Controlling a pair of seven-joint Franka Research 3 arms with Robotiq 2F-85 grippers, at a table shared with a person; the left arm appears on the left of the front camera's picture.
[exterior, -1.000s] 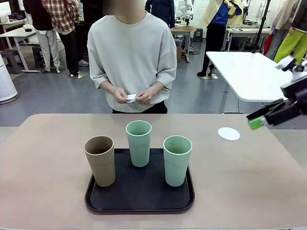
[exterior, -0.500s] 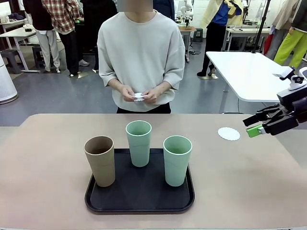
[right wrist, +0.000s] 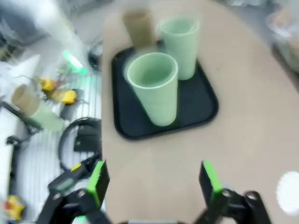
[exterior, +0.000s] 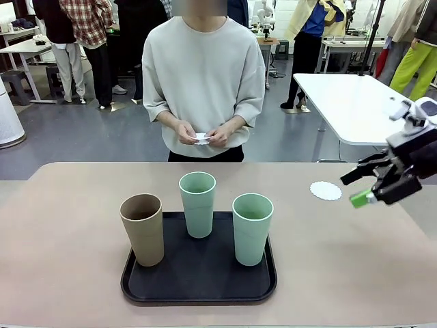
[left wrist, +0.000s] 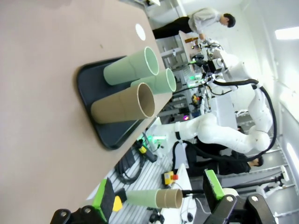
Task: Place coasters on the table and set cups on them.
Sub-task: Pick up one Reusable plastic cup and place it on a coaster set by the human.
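- L gripper (left wrist: pixel 159 185) (black, green pads): jaws standing wide apart, gripping nothing; hanging well apart from the cups.
- Large beige-pink smooth table (exterior: pixel 61 273): carrying a black rounded rectangular tray (exterior: pixel 198 285) near centre, toward robot side.
- Tan-brown tapered matte tumbler (exterior: pixel 143 229): standing upright on tray's left edge, mouth up.
- Pale mint green tumbler no. 1 (exterior: pixel 197 203): standing upright at tray's far middle, just beside the tan one, not touching.
- Pale mint green tumbler no. 2 (exterior: pixel 252 229): standing upright on tray's right side, nearer the robot.
- Person's hands (exterior: pixel 203 137): meeting at waist height behind table's far edge, pinching a small white lacy piece (exterior: pixel 201 139) between them; looks like a coaster, count unclear.
- White round scalloped coaster (exterior: pixel 326 190): lying flat on bare table, right of tray, well apart from all tumblers, nothing on it.
- R gripper (exterior: pixel 353 189): hovering above table just right of that coaster, tilting down-left; jaws spread wide, holding nothing.
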